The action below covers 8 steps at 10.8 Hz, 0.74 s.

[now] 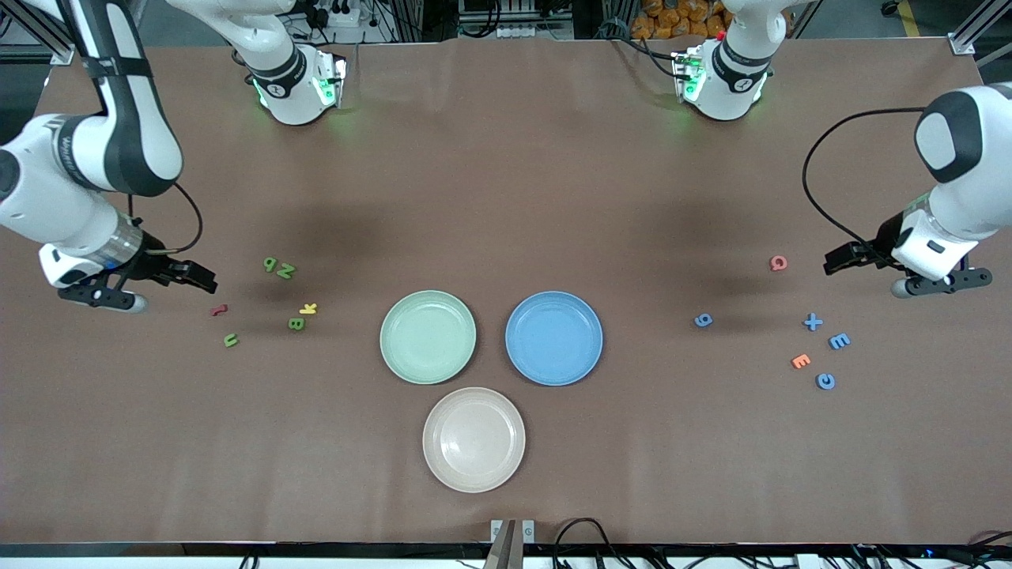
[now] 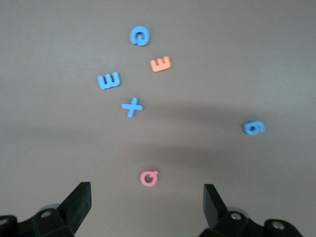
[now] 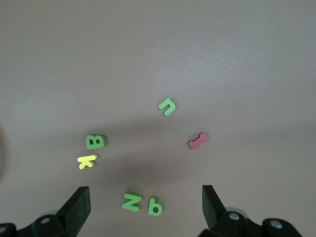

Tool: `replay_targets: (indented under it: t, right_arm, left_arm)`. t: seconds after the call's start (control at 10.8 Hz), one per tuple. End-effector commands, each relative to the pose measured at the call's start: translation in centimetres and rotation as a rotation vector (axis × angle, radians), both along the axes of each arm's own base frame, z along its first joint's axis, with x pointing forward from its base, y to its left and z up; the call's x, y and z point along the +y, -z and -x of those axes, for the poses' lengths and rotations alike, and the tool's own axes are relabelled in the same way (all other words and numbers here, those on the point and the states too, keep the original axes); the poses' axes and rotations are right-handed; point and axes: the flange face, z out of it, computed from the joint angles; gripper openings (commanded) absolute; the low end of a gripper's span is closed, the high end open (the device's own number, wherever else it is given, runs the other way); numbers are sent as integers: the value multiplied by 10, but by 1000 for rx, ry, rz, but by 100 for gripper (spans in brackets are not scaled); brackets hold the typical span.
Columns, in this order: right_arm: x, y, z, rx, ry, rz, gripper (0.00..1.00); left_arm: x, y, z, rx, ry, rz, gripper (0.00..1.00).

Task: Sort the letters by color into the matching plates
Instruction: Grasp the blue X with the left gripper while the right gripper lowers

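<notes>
The mint green plate (image 1: 428,337) and the blue plate (image 1: 553,338) sit side by side mid-table, both bare. Green letters b (image 1: 269,264), Z (image 1: 285,271), B (image 1: 296,323) and n (image 1: 230,340) lie toward the right arm's end, with a yellow K (image 1: 307,309) and a red I (image 1: 219,310). Blue 9 (image 1: 703,320), X (image 1: 813,322), E (image 1: 839,341) and G (image 1: 825,381) lie toward the left arm's end, with an orange E (image 1: 801,361) and a pink Q (image 1: 779,263). My right gripper (image 1: 202,278) (image 3: 144,190) hangs open by Z (image 3: 132,201) and b (image 3: 154,206). My left gripper (image 1: 836,259) (image 2: 146,197) hangs open by Q (image 2: 149,177).
A beige plate (image 1: 473,439) lies nearer the front camera than the two colored plates, below the gap between them. My two arms reach in from the table's left and right sides. Brown tabletop stretches between the letter groups and the plates.
</notes>
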Motion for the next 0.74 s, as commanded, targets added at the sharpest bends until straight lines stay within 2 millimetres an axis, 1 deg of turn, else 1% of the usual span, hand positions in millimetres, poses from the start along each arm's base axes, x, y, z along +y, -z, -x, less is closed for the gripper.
replay_targets:
  t: [0.0,0.09,0.28,0.37,0.46,0.56,0.65]
  right_arm:
    - [0,39,20,26,19,-13,100]
    - [-3,53,21,39,24,-13,100]
    - [-4,87,24,23,30,-4,100]
    - [-6,102,28,19,35,0,100]
    - [-7,112,31,18,37,2,100]
    - [-11,123,36,22,46,4,100]
    - [-11,133,39,36,47,4,100]
  left_arm:
    - [44,38,-9,-29,-89,8,100]
    - [56,49,-10,-42,-125,6,100]
    - [70,73,-14,-58,-189,-12,100]
    - [71,84,-14,-51,-212,-33,100]
    - [70,92,-15,-43,-268,-45,100]
    - [65,102,-16,-31,-314,-71,100]
    - [61,110,-17,-20,-345,-100,100]
